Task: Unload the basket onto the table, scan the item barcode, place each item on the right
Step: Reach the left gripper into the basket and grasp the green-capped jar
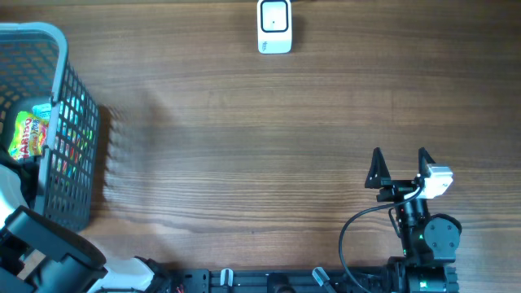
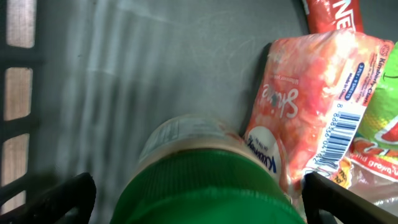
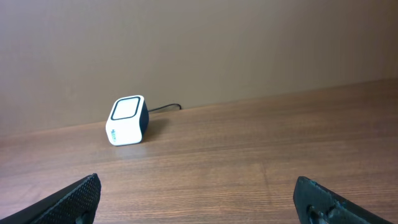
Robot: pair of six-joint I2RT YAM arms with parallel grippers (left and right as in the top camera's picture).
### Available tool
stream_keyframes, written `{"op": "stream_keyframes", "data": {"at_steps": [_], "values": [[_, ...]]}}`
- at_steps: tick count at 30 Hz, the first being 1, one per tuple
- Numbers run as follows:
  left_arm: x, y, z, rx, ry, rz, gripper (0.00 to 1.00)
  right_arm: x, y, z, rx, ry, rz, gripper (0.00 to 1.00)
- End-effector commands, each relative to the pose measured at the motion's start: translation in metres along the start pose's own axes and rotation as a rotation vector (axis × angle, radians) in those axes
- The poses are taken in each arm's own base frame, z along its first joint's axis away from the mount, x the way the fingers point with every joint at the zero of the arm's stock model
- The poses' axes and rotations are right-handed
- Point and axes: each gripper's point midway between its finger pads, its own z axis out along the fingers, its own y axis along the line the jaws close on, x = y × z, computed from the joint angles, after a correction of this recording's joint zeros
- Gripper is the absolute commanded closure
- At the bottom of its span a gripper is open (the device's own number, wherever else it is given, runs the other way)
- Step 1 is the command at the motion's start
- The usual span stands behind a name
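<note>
Pick step judged in hand: left gripper (image 2: 198, 202) spread over green-lidded jar (image 2: 186, 134), nothing grasped, inside basket (image 1: 80, 138) at desk's left edge; right gripper (image 1: 400, 167) released (idle). Next: jar must be clamped, barcode shown to scanner (image 1: 274, 26) at far edge.

Grey plastic mesh basket (image 1: 77, 138) on brown wooden table (image 1: 244, 146), far left; yellow snack packet (image 1: 28, 134) inside. White cube scanner (image 1: 274, 26) at far edge, centre.

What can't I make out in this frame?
Left wrist: green-lidded jar blurred by closeness, cut off by bottom edge; label unreadable.
Left wrist: red packet cut by top edge.
Overhead: basket contents mostly hidden behind its wall and left edge.
Overhead: scanner too small for detail.
</note>
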Motion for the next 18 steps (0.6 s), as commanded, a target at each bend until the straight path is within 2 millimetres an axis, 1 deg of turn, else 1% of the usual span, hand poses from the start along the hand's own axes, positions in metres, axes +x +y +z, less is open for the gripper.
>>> {"op": "stream_keyframes", "data": {"at_steps": [1, 2, 4, 5, 8, 9, 11, 12, 13, 14, 15, 16, 17, 18], "values": [[0.006, 0.007, 0.013, -0.02, 0.015, -0.017, 0.0, -0.001, 0.0, 0.0, 0.002, -0.005, 0.01, 0.0], [0.008, 0.009, 0.014, -0.023, 0.018, -0.017, 0.06, -0.001, 0.0, 0.0, 0.002, -0.005, 0.009, 0.0], [0.012, 0.013, 0.017, -0.036, 0.027, -0.034, 0.32, -0.001, 0.0, 0.0, 0.002, -0.005, 0.009, 0.0], [0.013, 0.015, 0.018, -0.041, 0.03, -0.039, 0.43, -0.001, 0.0, 0.0, 0.002, -0.005, 0.01, 0.0], [0.014, 0.015, 0.016, -0.038, 0.035, -0.043, 0.42, -0.001, 0.0, 0.0, 0.002, -0.005, 0.009, 0.0], [0.015, 0.012, 0.014, -0.024, 0.042, -0.045, 0.45, -0.001, 0.0, 0.0, 0.002, -0.005, 0.009, 0.0], [0.014, -0.002, 0.002, 0.04, 0.063, -0.05, 0.48, -0.001, 0.0, 0.0, 0.002, -0.005, 0.009, 0.0], [0.01, -0.011, -0.009, 0.08, 0.068, -0.053, 0.49, -0.001, 0.0, 0.0, 0.002, -0.005, 0.009, 0.0], [0.004, -0.022, -0.026, 0.123, 0.063, -0.056, 0.48, -0.001, 0.0, 0.0, 0.002, -0.005, 0.009, 0.0], [-0.006, -0.031, -0.05, 0.166, 0.04, -0.06, 0.48, -0.001, 0.0, 0.0, 0.002, -0.005, 0.009, 0.0], [-0.014, -0.037, -0.066, 0.192, 0.021, -0.062, 0.47, -0.001, 0.0, 0.0, 0.002, -0.005, 0.009, 0.0], [-0.022, -0.043, -0.088, 0.226, -0.004, -0.065, 0.46, -0.001, 0.0, 0.0, 0.002, -0.005, 0.009, 0.0], [-0.033, -0.05, -0.118, 0.277, -0.037, -0.07, 0.45, -0.001, 0.0, 0.0, 0.002, -0.005, 0.009, 0.0], [-0.04, -0.056, -0.144, 0.327, -0.064, -0.073, 0.44, -0.001, 0.0, 0.0, 0.002, -0.005, 0.009, 0.0]]}}
